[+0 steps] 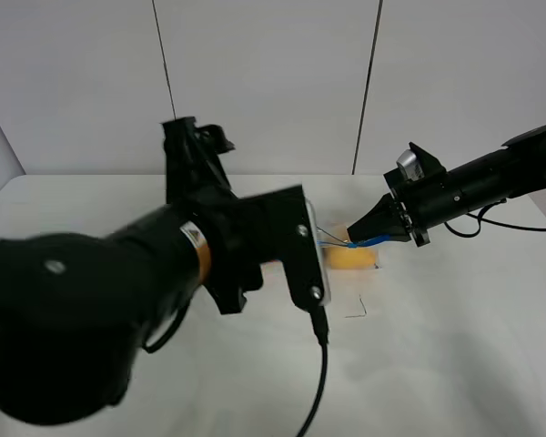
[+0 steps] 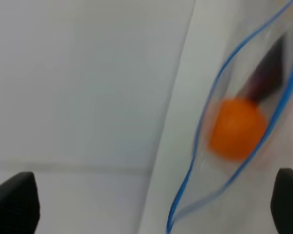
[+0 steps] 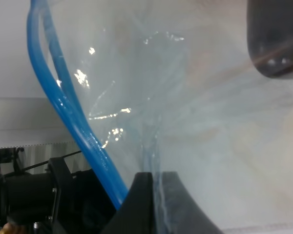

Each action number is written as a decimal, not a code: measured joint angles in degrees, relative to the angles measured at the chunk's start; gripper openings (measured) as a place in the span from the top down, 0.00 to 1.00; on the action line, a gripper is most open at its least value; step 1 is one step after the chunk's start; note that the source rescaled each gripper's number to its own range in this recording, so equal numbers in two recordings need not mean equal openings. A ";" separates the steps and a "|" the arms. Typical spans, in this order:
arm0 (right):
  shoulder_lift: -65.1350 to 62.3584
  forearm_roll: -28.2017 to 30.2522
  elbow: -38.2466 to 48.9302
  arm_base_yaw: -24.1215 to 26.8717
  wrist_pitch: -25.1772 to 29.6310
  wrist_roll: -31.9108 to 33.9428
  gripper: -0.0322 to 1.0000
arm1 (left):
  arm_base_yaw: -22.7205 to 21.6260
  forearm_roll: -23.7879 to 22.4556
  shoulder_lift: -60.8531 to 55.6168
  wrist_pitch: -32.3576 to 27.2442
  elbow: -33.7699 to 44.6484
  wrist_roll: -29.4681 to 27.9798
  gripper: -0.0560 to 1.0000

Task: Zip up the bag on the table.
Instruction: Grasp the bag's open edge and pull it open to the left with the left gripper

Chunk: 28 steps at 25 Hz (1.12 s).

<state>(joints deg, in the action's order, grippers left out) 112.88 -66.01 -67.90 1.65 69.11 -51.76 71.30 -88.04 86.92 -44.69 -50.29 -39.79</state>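
Note:
The bag (image 1: 353, 256) lies on the white table (image 1: 455, 328) near the middle, and my left arm (image 1: 209, 250) hides most of it. In the left wrist view its blue zipper strip (image 2: 205, 112) gapes open in a lens shape around an orange fruit (image 2: 236, 128) and a dark purple one (image 2: 268, 73). My left gripper (image 2: 151, 204) is open and holds nothing, with the bag ahead of it. My right gripper (image 1: 369, 233) is shut on the bag's edge at the zipper end. Its wrist view shows the fingertips (image 3: 141, 195) pinching clear plastic beside the blue strip (image 3: 63, 107).
My left arm fills the lower left of the high view, with a cable (image 1: 320, 364) hanging from its wrist. A small dark mark (image 1: 357, 312) is on the table in front of the bag. Grey wall panels (image 1: 273, 82) stand behind the table.

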 joint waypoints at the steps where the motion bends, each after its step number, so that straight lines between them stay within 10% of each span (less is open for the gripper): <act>1: 0.00 0.00 0.00 0.00 0.00 0.06 0.97 | 1.15 -2.20 1.58 -0.05 0.00 -1.91 0.02; 11: 0.00 0.00 0.00 0.00 0.00 0.41 0.97 | 3.53 -10.74 13.03 0.36 -1.08 -15.79 0.02; 28: 0.00 0.00 0.00 0.00 0.00 1.72 0.97 | 3.53 -11.38 28.90 0.42 -16.84 -16.93 0.08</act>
<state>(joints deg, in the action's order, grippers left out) 112.88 -66.01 -67.90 1.65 69.11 -50.04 74.83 -99.42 115.82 -44.27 -67.13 -56.72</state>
